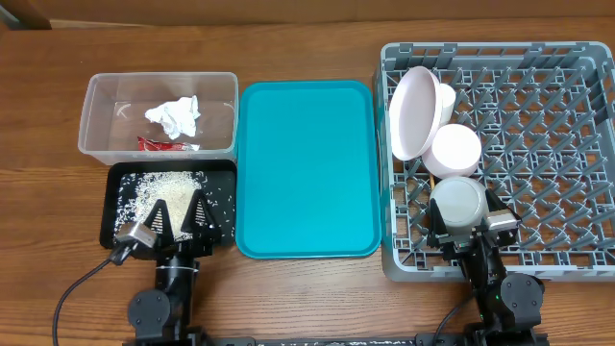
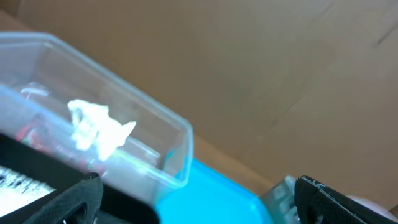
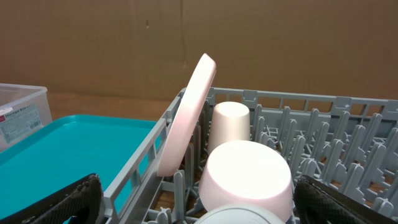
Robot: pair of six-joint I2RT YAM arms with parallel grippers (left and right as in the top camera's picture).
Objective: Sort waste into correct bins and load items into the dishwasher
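The clear tub (image 1: pixel 159 115) stands at the upper left of the wooden table (image 1: pixel 307 38). Inside it lie the crumpled white tissue (image 1: pixel 175 115) and, below it, the red wrapper (image 1: pixel 165 145). The print on the wrapper is too small to read. In the right wrist view the tub shows a paper label (image 3: pixel 18 118) with a red band, and its writing is also not readable.

Just below the tub is the black tray (image 1: pixel 120 178) with loose rice grains (image 1: pixel 159 192) scattered in it. The left gripper (image 1: pixel 183 207) hangs over this tray with its fingers wide apart and nothing between them.

The teal tray (image 1: pixel 306 168) lies in the middle of the frame. The grey rack (image 1: pixel 538 115) fills the right side. In its left part a pale pink plate (image 1: pixel 413 115) stands on edge, and beside it are an upside-down small white cup (image 3: pixel 230 124) and a white bowl (image 1: pixel 455 151). The right gripper (image 1: pixel 463 216) is over the lower left part of the rack, spread wide. A round white dish (image 1: pixel 457 204) sits between its fingers, and they do not press on it.
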